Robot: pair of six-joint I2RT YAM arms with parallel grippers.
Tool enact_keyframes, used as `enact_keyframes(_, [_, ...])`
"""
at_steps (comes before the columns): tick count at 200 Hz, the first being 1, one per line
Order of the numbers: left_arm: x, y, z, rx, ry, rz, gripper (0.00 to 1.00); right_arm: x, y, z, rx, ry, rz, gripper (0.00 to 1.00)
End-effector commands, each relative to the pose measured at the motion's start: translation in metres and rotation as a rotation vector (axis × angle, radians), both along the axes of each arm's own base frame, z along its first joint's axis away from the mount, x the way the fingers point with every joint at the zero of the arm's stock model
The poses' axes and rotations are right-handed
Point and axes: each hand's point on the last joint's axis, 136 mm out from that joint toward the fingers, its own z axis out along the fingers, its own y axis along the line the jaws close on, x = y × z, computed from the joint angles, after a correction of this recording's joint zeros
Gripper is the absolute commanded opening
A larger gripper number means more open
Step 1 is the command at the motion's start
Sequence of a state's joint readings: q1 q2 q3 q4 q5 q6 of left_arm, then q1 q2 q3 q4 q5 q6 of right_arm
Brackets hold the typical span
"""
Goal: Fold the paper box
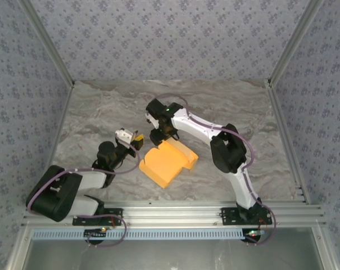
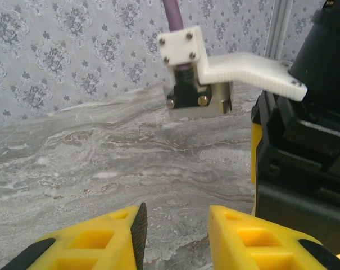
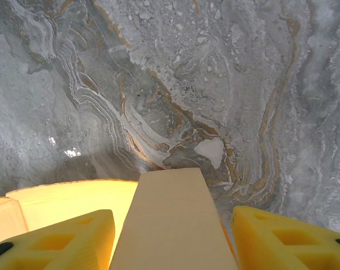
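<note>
Low at the near edge of the table [image 1: 102, 112], the left arm [image 1: 74, 188] lies folded almost flat, its forearm running out and rightward. The left gripper [image 1: 138, 141] hangs well above the marble, aimed level at the other wrist. Its 2 fingers [image 2: 110, 239] stand a narrow way apart with nothing between them, and bare table shows through the gap. The box [image 1: 167, 160] lies just to the right of this gripper and a little nearer the bases. From above I cannot tell whether the 2 touch. The box rests on the table as an orange-yellow sheet, with 1 flap [image 3: 170, 225] raised at its far edge.

The right arm [image 1: 229, 152] rises from its base, bends at the elbow and stretches leftward and away across the table, then turns its wrist straight down. The right gripper [image 1: 161, 136] points at the table over the box's far edge. Its 2 fingers stand well apart, 1 on each side of the raised flap. In the wrist view the flap sits against or close by 1 finger, with a strip of table showing between it and the other finger [image 3: 288, 239]. The jaws are wide around the flap, not clamped on it. The rest of the box spreads beneath this gripper and to 1 side of it. Beyond both grippers the marble runs to the papered walls [image 1: 170, 39].
</note>
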State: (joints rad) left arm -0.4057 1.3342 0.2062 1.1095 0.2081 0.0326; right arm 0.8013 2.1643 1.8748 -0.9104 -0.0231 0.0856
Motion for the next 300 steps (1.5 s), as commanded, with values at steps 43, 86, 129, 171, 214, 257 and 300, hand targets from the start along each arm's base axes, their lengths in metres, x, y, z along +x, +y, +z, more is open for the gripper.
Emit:
enact_keyframes(43, [-0.003, 0.000, -0.001, -0.005, 0.015, -0.015, 0.36, -0.010, -0.006, -0.005, -0.051, 0.040, 0.048, 0.46])
enact_keyframes(86, [-0.014, -0.014, 0.001, 0.000, -0.009, -0.117, 0.35, -0.023, -0.009, -0.002, -0.053, 0.085, 0.115, 0.42])
enact_keyframes(129, [-0.028, -0.042, -0.004, 0.057, -0.011, -0.306, 0.29, -0.042, -0.008, 0.003, -0.001, 0.113, 0.254, 0.40])
enact_keyframes(171, [-0.011, -0.048, 0.007, -0.034, -0.033, -0.284, 0.43, -0.040, -0.011, 0.014, 0.011, 0.048, 0.396, 0.43])
enact_keyframes(214, [0.014, -0.046, 0.031, -0.158, 0.000, -0.206, 0.73, -0.040, -0.036, 0.026, 0.017, 0.079, 0.455, 0.43])
enact_keyframes(257, [0.040, -0.021, 0.050, -0.302, 0.172, -0.011, 0.99, -0.044, -0.057, 0.033, 0.080, 0.036, 0.549, 0.43])
enact_keyframes(300, [0.041, -0.046, 0.064, -0.256, 0.336, -0.147, 0.99, -0.045, -0.071, 0.055, 0.150, -0.096, 0.616, 0.44])
